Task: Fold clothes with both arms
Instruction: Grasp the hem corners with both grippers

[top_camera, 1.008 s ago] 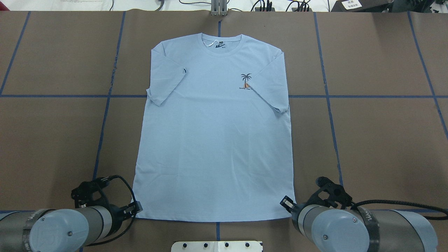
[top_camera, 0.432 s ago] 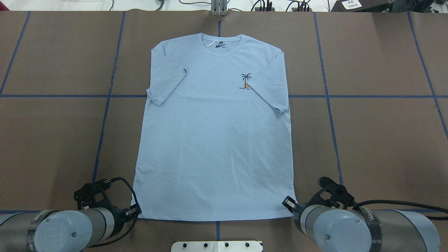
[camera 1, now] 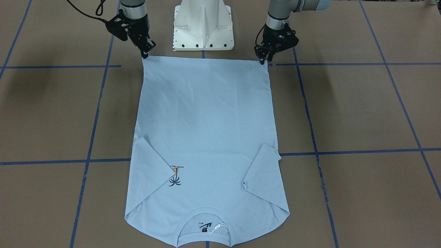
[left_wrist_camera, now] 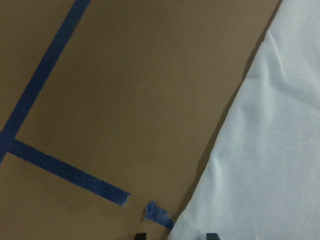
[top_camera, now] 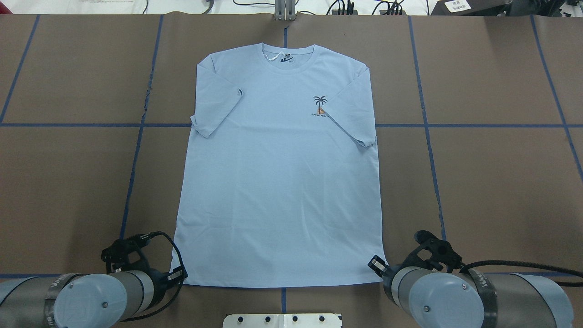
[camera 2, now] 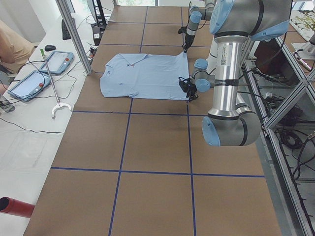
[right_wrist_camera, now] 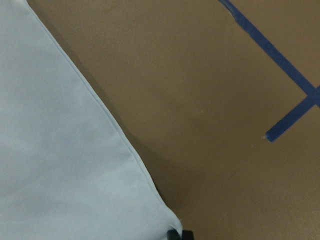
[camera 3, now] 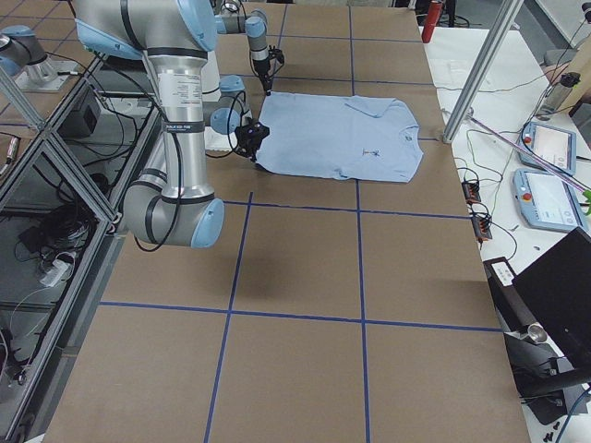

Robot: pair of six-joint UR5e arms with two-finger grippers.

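front-facing view: the light blue t-shirt lies flat on the brown table, print side up. its collar is away from the robot and both sleeves are folded in over the body. the left gripper and right gripper each stand tip-down at one hem corner.
overhead view: the hem is nearest the robot, with a gripper at each corner.
side views: the grippers are too small to judge.
left wrist view: the fingertips stand apart with the hem corner lying between them, unclamped.
right wrist view: the fingertips are nearly together, pinching the very tip of the hem corner.
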